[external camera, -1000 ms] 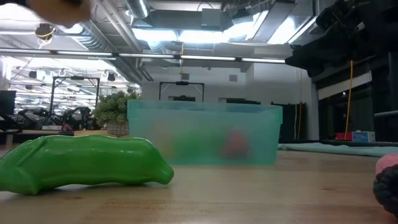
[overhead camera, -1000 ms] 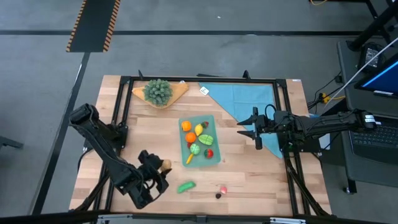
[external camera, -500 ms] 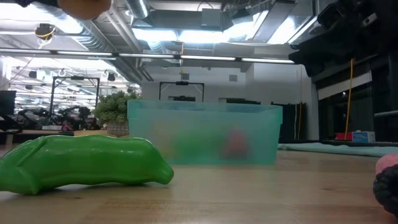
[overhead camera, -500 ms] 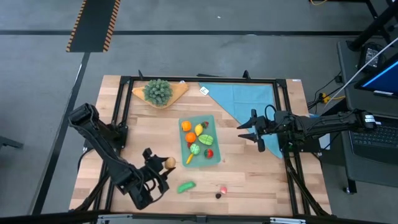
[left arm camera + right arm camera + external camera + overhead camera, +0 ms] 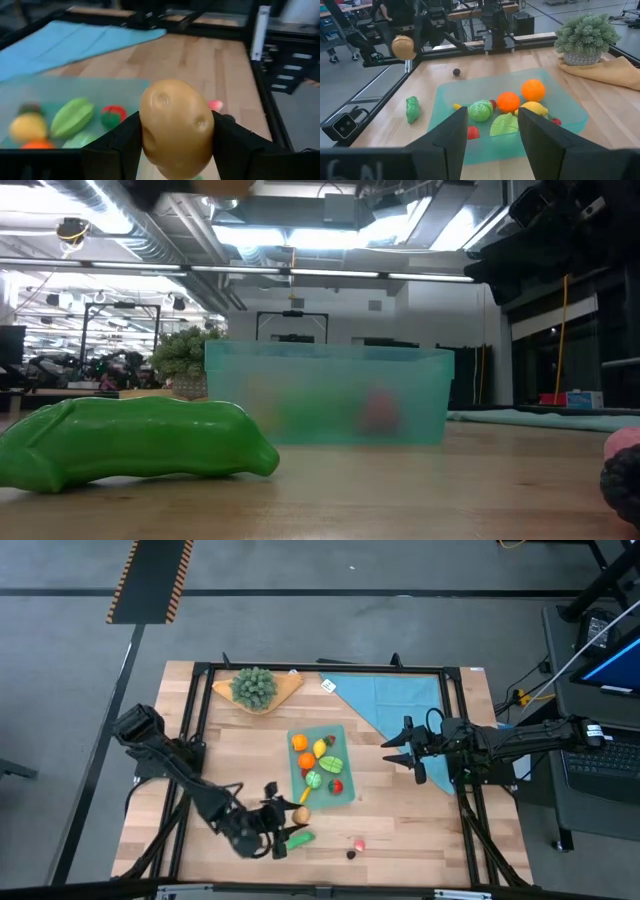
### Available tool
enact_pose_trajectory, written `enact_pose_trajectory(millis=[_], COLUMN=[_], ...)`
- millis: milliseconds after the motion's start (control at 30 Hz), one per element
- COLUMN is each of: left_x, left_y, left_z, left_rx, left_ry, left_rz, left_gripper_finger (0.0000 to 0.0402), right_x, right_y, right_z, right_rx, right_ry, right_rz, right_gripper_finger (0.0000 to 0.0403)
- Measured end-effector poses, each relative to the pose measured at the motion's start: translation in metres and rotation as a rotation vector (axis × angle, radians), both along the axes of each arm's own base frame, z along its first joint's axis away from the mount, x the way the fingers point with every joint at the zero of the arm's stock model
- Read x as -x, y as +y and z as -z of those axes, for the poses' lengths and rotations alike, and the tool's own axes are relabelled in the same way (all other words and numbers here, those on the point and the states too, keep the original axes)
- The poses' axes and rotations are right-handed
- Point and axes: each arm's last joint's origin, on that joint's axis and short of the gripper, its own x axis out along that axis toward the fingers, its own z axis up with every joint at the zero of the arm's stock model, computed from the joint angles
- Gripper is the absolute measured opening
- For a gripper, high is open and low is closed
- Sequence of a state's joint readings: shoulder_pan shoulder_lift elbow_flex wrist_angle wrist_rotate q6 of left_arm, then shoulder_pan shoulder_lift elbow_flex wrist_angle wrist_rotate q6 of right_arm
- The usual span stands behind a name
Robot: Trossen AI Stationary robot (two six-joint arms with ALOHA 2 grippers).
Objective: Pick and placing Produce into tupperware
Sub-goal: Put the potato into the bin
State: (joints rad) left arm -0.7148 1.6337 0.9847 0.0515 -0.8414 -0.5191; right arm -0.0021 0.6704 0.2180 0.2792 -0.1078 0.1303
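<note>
"Where is the tupperware (image 5: 323, 765)?"

"Mid-worktop, just past the left gripper (image 5: 290, 822), on its far-right side; the right gripper (image 5: 401, 751) waits beyond with empty jaws part open."

"And the potato (image 5: 176, 127)?"

"Upright, clamped in the left jaws."

Grey floor (image 5: 300, 630) (striped hazard tape (image 5: 150, 580))
</note>
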Motion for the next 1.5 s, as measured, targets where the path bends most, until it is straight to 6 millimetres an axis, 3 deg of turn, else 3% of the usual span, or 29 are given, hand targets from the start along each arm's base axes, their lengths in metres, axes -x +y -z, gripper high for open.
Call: enact_pose_trajectory(millis=[200, 433, 733, 1133, 1500], left_x=[-0.009, 0.016, 0.034, 0.02, 0.015], left_y=[0.029, 0.063, 0.109, 0.18, 0.218], left_z=[0.002, -0.003, 0.015, 0.022, 0.012], left_rx=[-0.055, -0.028, 0.012, 0.051, 0.08], left_ry=[-0.096, -0.151, -0.133, -0.135, -0.195], left_rz=[0.101, 0.119, 0.144, 0.265, 0.239], left_gripper_finger=[0.0188, 0.0188, 0.0188, 0.0188, 0.0193], right_x=[0.0, 0.001, 0.001, 0.0, 0.0], right_y=[0.003, 0.009, 0.01, 0.008, 0.008], right_z=[0.0, 0.001, 0.001, 0.0, 0.002], right_rx=[0.0, 0.004, 0.019, 0.07, 0.072], right_ry=[0.001, 0.013, 0.008, -0.013, 0.009], right_rz=[-0.021, -0.061, -0.065, -0.028, -0.02], right_gripper_finger=[0.0176, 0.0176, 0.0176, 0.0176, 0.0176])
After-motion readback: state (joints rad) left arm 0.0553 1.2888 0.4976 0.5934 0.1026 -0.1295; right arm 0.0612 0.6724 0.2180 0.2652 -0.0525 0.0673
